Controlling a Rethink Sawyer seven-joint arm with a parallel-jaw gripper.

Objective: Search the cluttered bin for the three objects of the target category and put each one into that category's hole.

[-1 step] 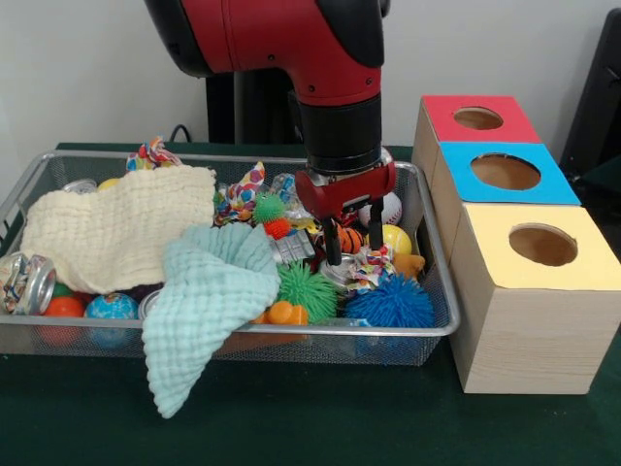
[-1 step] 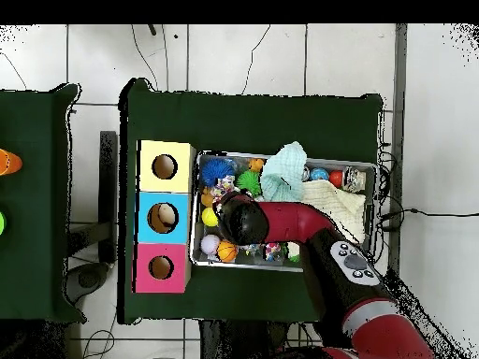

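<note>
Hovering over wire-mesh bin [image 1: 435,328]: red two-finger gripper [image 1: 354,254], fingers parted, grasping nothing. Advice: descend straight between blue spiky rubber ball [image 1: 390,302] and green spiky ball [image 1: 309,289]; avoid snagging teal waffle cloth [image 1: 209,306].

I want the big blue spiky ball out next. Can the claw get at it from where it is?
Probably yes: the blue spiky ball lies uncovered on top, just beside the open claw.

The bin [image 1: 427,194] is shiny wire mesh. Two waffle-textured cloths lie in it, a cream one [image 1: 116,233] and a mint one [image 1: 209,301]. The blue ball [image 1: 390,303] and green ball [image 1: 309,289] look rubbery and spiky. The box [image 1: 524,311] has matt, pale wood sides. The table [image 1: 291,417] is covered in matt green cloth.
</note>
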